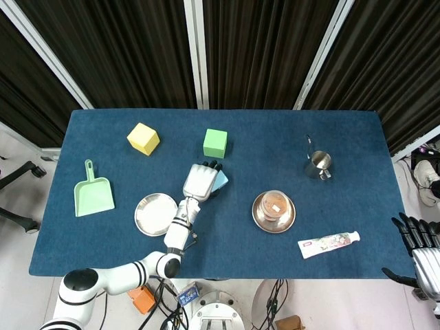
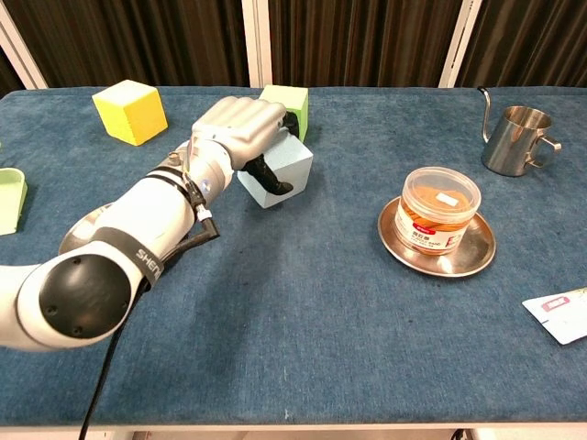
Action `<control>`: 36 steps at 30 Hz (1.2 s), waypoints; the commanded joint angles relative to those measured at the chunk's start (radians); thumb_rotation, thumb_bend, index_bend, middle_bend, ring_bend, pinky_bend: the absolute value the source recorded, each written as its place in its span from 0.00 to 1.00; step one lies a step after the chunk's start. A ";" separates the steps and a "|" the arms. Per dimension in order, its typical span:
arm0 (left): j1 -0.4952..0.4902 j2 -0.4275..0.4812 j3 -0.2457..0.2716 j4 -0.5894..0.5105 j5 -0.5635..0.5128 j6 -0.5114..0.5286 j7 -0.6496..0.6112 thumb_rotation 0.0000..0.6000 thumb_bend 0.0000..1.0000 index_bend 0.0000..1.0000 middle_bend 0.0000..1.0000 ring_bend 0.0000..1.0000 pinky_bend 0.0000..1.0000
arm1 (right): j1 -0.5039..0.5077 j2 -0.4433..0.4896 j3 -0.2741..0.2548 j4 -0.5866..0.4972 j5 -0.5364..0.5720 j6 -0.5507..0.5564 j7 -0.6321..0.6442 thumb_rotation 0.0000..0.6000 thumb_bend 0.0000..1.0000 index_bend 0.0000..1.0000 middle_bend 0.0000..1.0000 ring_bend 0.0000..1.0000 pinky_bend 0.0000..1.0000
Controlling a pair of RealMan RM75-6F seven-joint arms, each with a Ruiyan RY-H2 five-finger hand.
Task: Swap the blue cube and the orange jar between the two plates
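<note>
Dustpan [image 1: 93, 197], pale green, lies at the far left of the blue-clothed table [image 1: 227, 244]. Yellow cube [image 1: 143, 138] sits behind it toward the back edge. Left plate [image 1: 156, 214], bare steel, is just right of the dustpan, partly hidden by the forearm in the chest view. Left hand [image 1: 199, 181] is clamped on the blue cube [image 2: 279, 172], fingers wrapped over its top and down its near face, holding it tilted between the two plates; whether it touches the cloth cannot be told. Green cube [image 1: 215, 143] stands just behind the held cube. Orange jar [image 2: 437, 211], clear lid on, sits upright in the right plate [image 2: 437, 256]. Steel pitcher [image 2: 513, 137] stands farther back, toward the right. Toothpaste tube [image 1: 328, 243] lies near the front right edge. Right hand [image 1: 419, 249] hangs off the table's right corner, fingers apart, holding nothing.
</note>
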 commanded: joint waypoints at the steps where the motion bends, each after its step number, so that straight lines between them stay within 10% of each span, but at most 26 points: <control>1: -0.008 0.026 -0.003 -0.040 -0.030 -0.037 -0.041 1.00 0.10 0.07 0.09 0.09 0.33 | 0.003 0.002 0.002 -0.002 0.004 -0.004 0.000 0.95 0.17 0.00 0.00 0.00 0.00; 12: 0.128 0.312 0.081 -0.596 -0.100 0.075 0.081 1.00 0.02 0.02 0.03 0.02 0.28 | 0.088 -0.017 0.001 -0.024 -0.070 -0.086 -0.049 0.95 0.18 0.00 0.00 0.00 0.00; 19: 0.280 0.605 0.204 -0.910 0.020 0.215 0.066 1.00 0.03 0.02 0.03 0.02 0.27 | 0.309 -0.032 0.109 -0.176 -0.037 -0.331 -0.154 0.94 0.19 0.00 0.00 0.00 0.00; 27: 0.463 0.842 0.360 -0.932 0.204 0.337 -0.184 1.00 0.04 0.02 0.03 0.02 0.27 | 0.580 -0.227 0.248 -0.184 0.293 -0.741 -0.403 0.95 0.28 0.00 0.00 0.00 0.00; 36: 0.522 0.892 0.392 -0.877 0.266 0.380 -0.326 1.00 0.05 0.02 0.03 0.02 0.26 | 0.705 -0.360 0.245 -0.091 0.524 -0.855 -0.548 0.95 0.34 0.00 0.00 0.00 0.00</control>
